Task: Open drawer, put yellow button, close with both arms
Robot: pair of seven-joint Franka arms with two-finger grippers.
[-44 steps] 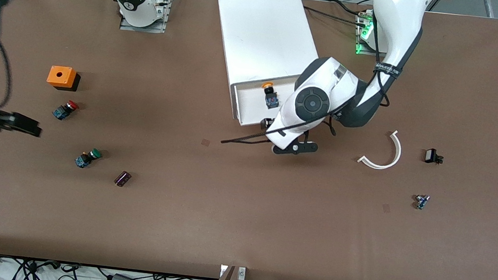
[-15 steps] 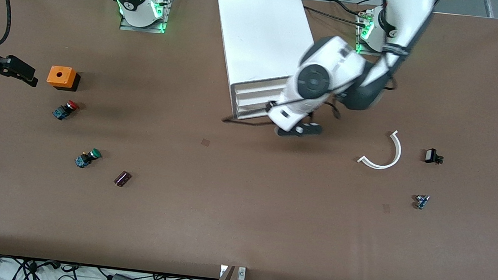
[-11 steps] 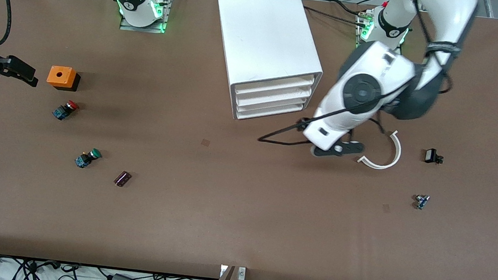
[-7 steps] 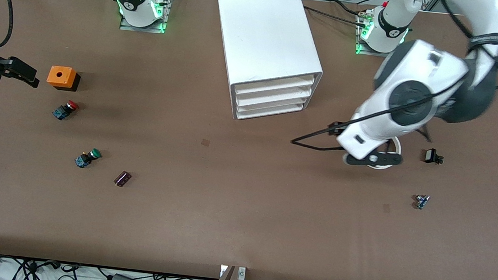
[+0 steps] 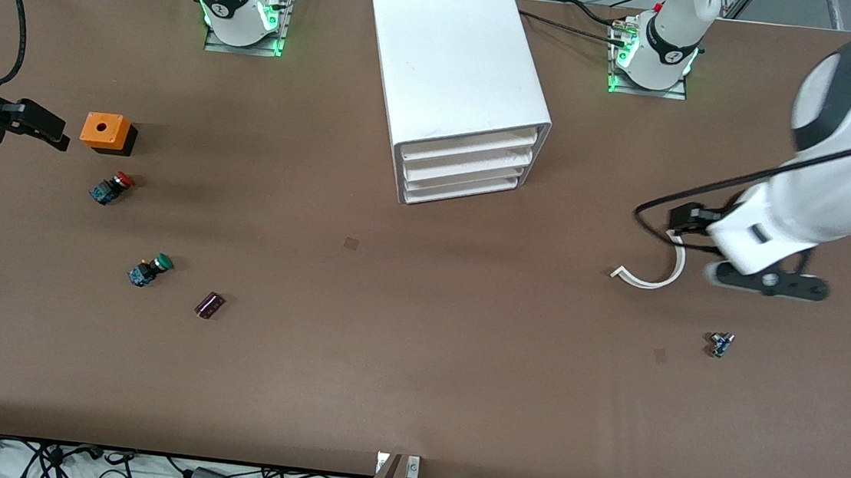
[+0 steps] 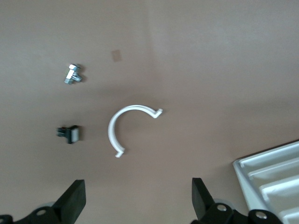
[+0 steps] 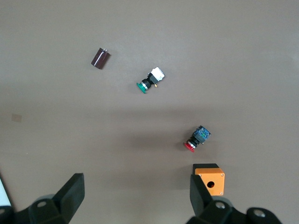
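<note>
The white cabinet (image 5: 454,49) stands mid-table at the robots' edge with all three drawers shut; the top drawer (image 5: 472,144) sits flush. The cabinet's corner also shows in the left wrist view (image 6: 273,170). The yellow button is hidden from every view. My left gripper (image 5: 764,282) is open and empty (image 6: 138,205), over bare table toward the left arm's end, beside a white curved strip (image 5: 654,270). My right gripper (image 5: 38,127) is open and empty (image 7: 138,196), over the table at the right arm's end, next to the orange box (image 5: 105,132).
A red-capped button (image 5: 112,187), a green-capped button (image 5: 149,269) and a purple cylinder (image 5: 209,305) lie near the orange box (image 7: 210,178). A small bolt (image 5: 720,343) lies near the curved strip (image 6: 114,128). A small black part (image 6: 69,134) lies by it.
The top drawer, open with the yellow button inside, has been pushed shut. My left arm then swung away toward its own end of the table. My right gripper shifted slightly, then stayed.
</note>
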